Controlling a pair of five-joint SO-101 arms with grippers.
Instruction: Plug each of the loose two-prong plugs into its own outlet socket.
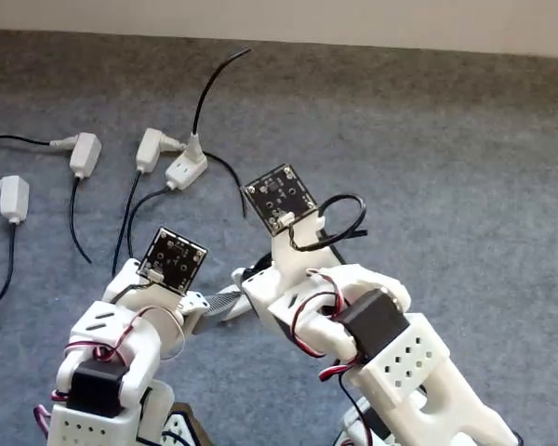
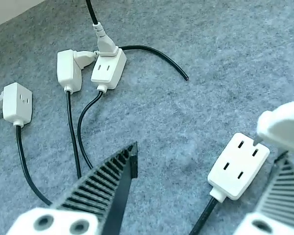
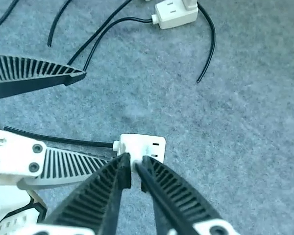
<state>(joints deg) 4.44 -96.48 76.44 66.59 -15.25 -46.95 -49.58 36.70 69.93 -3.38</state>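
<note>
Grey carpet covers the worktop (image 1: 465,139) I'm looking down on. Both arms sit at the six o'clock edge of the high view, the left arm (image 1: 121,362) toward seven and the right arm (image 1: 391,353) toward five, with their wrists leaning together near the middle.

My left fingers (image 2: 108,186) are spread wide and grip nothing. Between them lies a white outlet socket block (image 2: 237,166) with two pairs of slots and a black cord, just beside one finger. My right fingers (image 3: 112,191) are pinched almost together on a small white two-prong plug (image 2: 284,125), which meets one corner of that block. I cannot tell whether its prongs are in the slots.

At ten to eleven o'clock in the high view, well apart from the arms, more white sockets lie on black cords. The nearest socket (image 1: 186,169) has a white seated plug (image 1: 193,149) standing in it, its black cable curving away toward twelve. A slim white socket (image 1: 149,149) lies just beside it. Farther toward nine o'clock are a third socket (image 1: 84,153) and a fourth socket (image 1: 14,197). A loose black cable end (image 2: 157,56) rests on the carpet near the first pair.
</note>
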